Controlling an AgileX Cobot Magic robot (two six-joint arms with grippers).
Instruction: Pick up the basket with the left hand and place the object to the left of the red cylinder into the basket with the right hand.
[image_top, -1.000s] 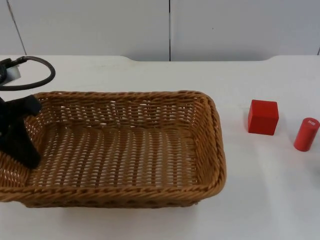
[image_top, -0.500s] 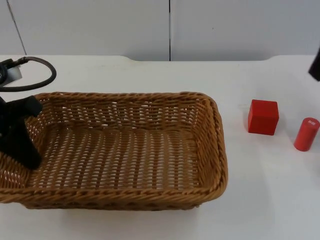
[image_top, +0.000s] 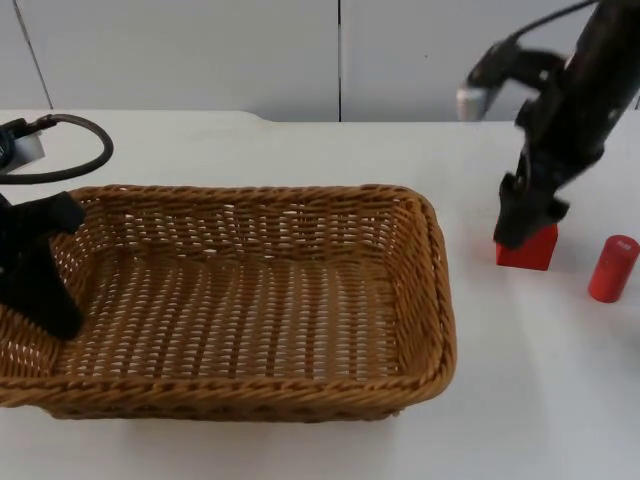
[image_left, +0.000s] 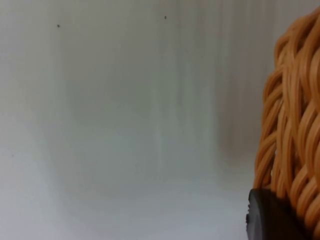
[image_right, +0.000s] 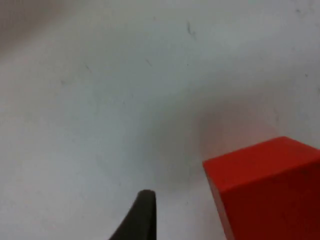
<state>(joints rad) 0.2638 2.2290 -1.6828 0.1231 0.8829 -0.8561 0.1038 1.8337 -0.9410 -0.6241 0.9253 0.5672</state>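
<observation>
A big brown wicker basket (image_top: 250, 192) takes up the table's left and middle. My left gripper (image_top: 45, 300) is shut on its left rim, one black finger (image_top: 52, 305) inside the wall. In the left wrist view the woven rim (image_left: 295, 125) stands right against the fingertip (image_left: 270, 217). A red cube (image_top: 537, 252) lies right of the basket, and a red cylinder (image_top: 612, 268) stands just right of the cube. My right gripper (image_top: 522, 228) hangs over the cube's near-left top edge and hides part of it. In the right wrist view the cube (image_right: 270, 190) is close beside the gripper.
White table (image_top: 300, 140) runs back to the grey partition wall (image_top: 200, 50). A strip of bare table about a cube wide separates the basket's right rim (image_top: 440, 300) from the cube. The cylinder stands near the right edge of the top view.
The right arm has swung in from the upper right and come down over the red cube. The basket's right end has shifted slightly; the left gripper keeps its hold.
</observation>
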